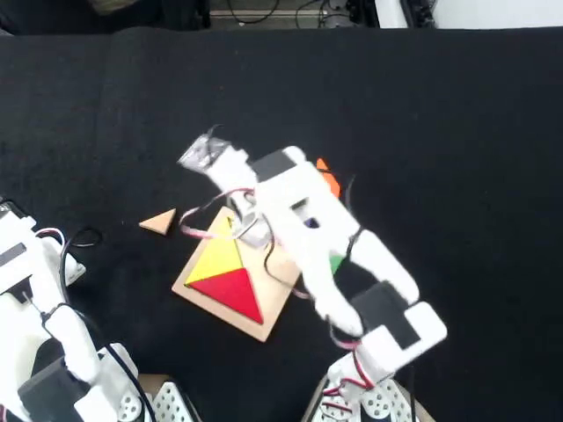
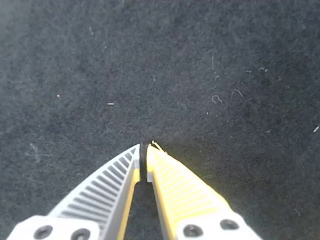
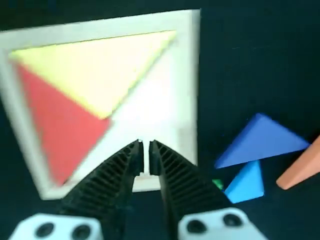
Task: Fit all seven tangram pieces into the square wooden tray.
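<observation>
The square wooden tray [image 1: 190, 287] lies at the table's middle, holding a yellow triangle [image 1: 220, 255] and a red triangle [image 1: 236, 290]. My right gripper [image 3: 144, 146] hangs shut and empty over the tray's [image 3: 100, 25] bare part near one rim, next to the yellow triangle [image 3: 100, 70] and the red triangle [image 3: 55, 120]. On the cloth beside the tray lie a large blue triangle [image 3: 257, 140], a small blue triangle [image 3: 247, 182], an orange piece [image 3: 302, 167] and a green piece [image 3: 218, 184]. My left gripper [image 2: 145, 150] is shut over bare black cloth.
A small tan triangle [image 1: 159, 221] lies on the cloth left of the tray. The right arm [image 1: 308, 229] covers the tray's right part, with the orange piece [image 1: 327, 176] and a green bit [image 1: 337, 261] peeking past it. The left arm [image 1: 35, 299] stands at the front left.
</observation>
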Tool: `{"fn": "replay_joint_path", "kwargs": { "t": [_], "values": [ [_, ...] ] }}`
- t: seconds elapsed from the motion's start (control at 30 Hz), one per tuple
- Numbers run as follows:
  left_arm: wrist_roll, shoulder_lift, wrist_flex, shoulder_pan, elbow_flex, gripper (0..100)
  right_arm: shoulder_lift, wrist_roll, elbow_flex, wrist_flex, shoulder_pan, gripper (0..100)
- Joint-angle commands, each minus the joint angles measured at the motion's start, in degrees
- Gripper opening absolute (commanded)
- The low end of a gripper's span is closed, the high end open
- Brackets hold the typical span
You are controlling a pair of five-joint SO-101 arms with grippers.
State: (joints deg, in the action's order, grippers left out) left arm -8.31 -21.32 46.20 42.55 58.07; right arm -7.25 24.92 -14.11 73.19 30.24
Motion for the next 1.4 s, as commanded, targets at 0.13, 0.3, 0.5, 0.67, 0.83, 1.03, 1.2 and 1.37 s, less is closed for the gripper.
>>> {"fn": "replay_joint_path", "kwargs": {
  "t": [0.13,0.3,0.5,0.67,0.83,1.03,1.2,1.37],
  "values": [
    [-0.1,-1.1,-0.5,-0.7,-2.3,3,-5.5,4.0,2.7,-3.3,-3.0,12.4],
    [-0.1,-1.1,-0.5,-0.7,-2.3,3,-5.8,7.3,2.9,-5.0,-2.9,18.7],
    [-0.1,-1.1,-0.5,-0.7,-2.3,3,-8.2,9.7,3.1,-5.3,-3.2,18.7],
    [-0.1,-1.1,-0.5,-0.7,-2.3,3,-12.6,12.9,4.2,-5.4,-3.1,18.5],
    [-0.1,-1.1,-0.5,-0.7,-2.3,3,-15.5,17.8,8.0,-5.4,-3.3,0.8],
    [-0.1,-1.1,-0.5,-0.7,-2.3,3,-21.5,24.0,14.1,-6.2,-5.3,1.1],
    [-0.1,-1.1,-0.5,-0.7,-2.3,3,-25.9,29.3,24.0,-5.6,-6.0,1.1],
    [-0.1,-1.1,-0.5,-1.5,-2.3,3,-27.7,36.5,32.6,-2.6,-2.4,1.1]
  ]
}}
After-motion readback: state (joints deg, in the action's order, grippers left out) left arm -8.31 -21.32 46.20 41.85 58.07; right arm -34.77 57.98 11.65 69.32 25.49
